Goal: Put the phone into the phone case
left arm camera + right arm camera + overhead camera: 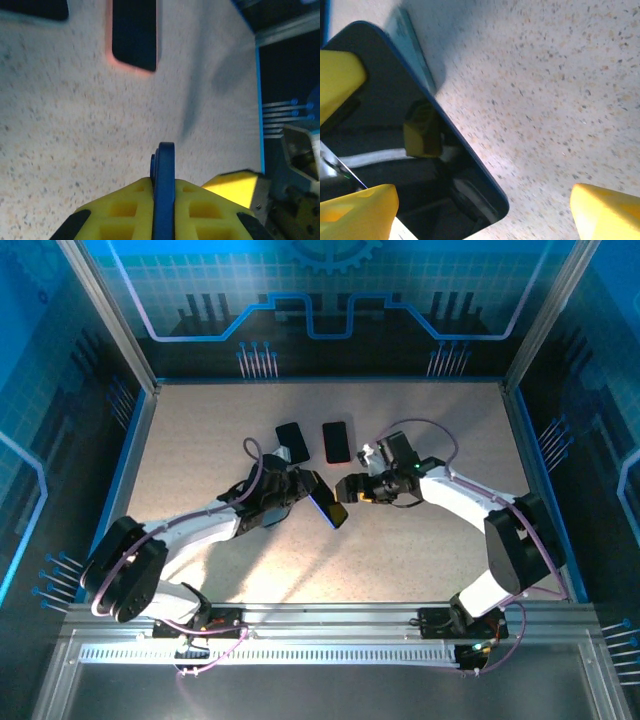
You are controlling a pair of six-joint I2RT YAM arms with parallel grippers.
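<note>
The phone (330, 510), blue-edged with a glossy black screen, hangs tilted above the table's middle. My left gripper (300, 490) is shut on it; in the left wrist view the phone (164, 165) stands edge-on, pinched in that gripper (163, 182). My right gripper (350, 490) is open just right of the phone. In the right wrist view the phone's corner (405, 150) lies by the left finger of the right gripper (480, 220), with bare table under the wide gap. A dark flat rectangle with a pinkish rim, apparently another phone, lies behind.
A second dark flat rectangle (292, 440) (32, 7) lies left of the pink-rimmed one. Blue walls with metal posts (128, 340) enclose the speckled table (200, 440). The right gripper's yellow finger (235, 185) shows close beside the held phone.
</note>
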